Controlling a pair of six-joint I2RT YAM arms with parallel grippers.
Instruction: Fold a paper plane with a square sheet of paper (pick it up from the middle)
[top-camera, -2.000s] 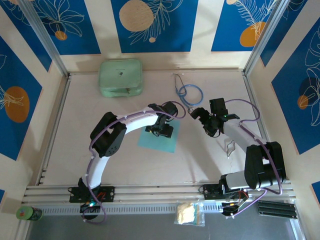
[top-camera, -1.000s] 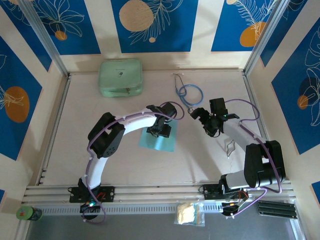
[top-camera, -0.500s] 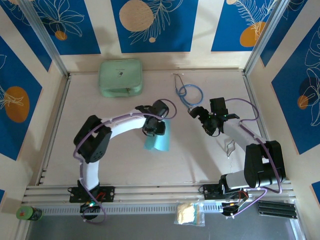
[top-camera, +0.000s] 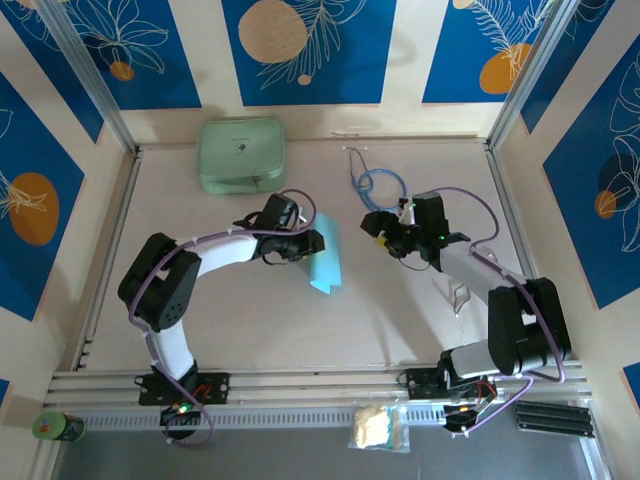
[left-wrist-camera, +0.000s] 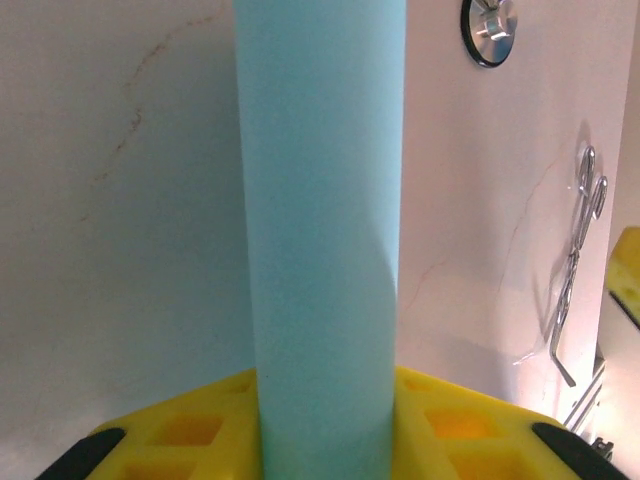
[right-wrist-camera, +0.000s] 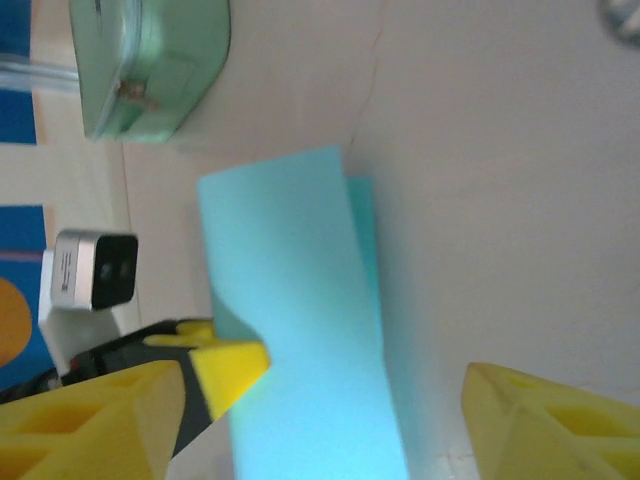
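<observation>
The square sheet of paper (top-camera: 326, 262) is light blue and is lifted off the table, bent into a curl. My left gripper (top-camera: 306, 244) is shut on its middle. In the left wrist view the paper (left-wrist-camera: 320, 200) rises as a curved band pinched at my left gripper (left-wrist-camera: 325, 440), between the yellow fingers (left-wrist-camera: 170, 440). My right gripper (top-camera: 378, 228) is open, just right of the sheet and facing it. In the right wrist view the paper (right-wrist-camera: 290, 300) hangs in front of my right gripper (right-wrist-camera: 320, 430), between its spread yellow fingers (right-wrist-camera: 560, 420), and touches neither.
A mint-green case (top-camera: 241, 155) lies at the back left. A blue-tubed stethoscope (top-camera: 378, 185) lies behind the right gripper. A metal tool (top-camera: 460, 293) rests beside the right arm. A small bag (top-camera: 378, 428) and a green can (top-camera: 58, 427) sit beyond the front rail.
The left gripper closed on the sheet and lifted it from flat on the table into a raised curl. The right gripper moved left toward it and its jaws narrowed somewhat.
</observation>
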